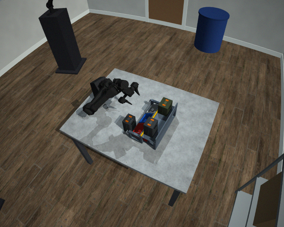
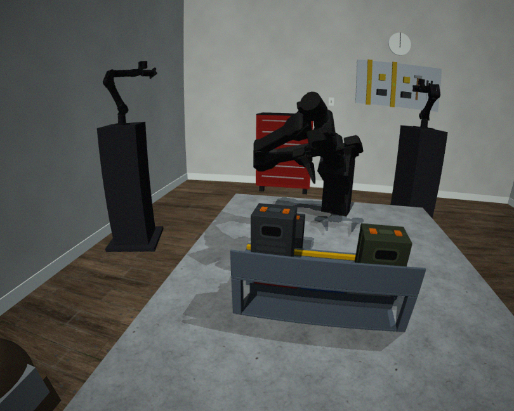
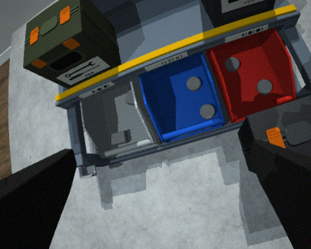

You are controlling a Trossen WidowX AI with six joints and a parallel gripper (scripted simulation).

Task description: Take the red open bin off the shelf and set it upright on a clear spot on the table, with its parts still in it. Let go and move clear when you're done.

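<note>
The red open bin (image 1: 138,127) (image 3: 275,58) sits upright in the lower front row of the grey shelf (image 1: 169,123) (image 2: 325,274), at the right end in the wrist view, with two grey discs inside. The shelf stands on the table (image 1: 198,136) (image 2: 248,366) (image 3: 173,207). A dark case (image 1: 129,124) (image 3: 301,132) stands on the table close in front of the bin and hides its near right corner in the wrist view. My gripper (image 1: 135,99) (image 2: 329,179) (image 3: 163,154) is open and empty, above the table on the arm's side of the shelf, apart from the bin.
The blue bin (image 1: 145,117) (image 3: 181,100) is beside the red one, then the grey bin (image 3: 104,111). Behind the yellow rail (image 1: 155,114) (image 2: 323,254) (image 3: 173,49) stand another dark case (image 1: 150,126) (image 2: 273,234) and a green case (image 1: 164,106) (image 2: 386,245) (image 3: 52,50).
</note>
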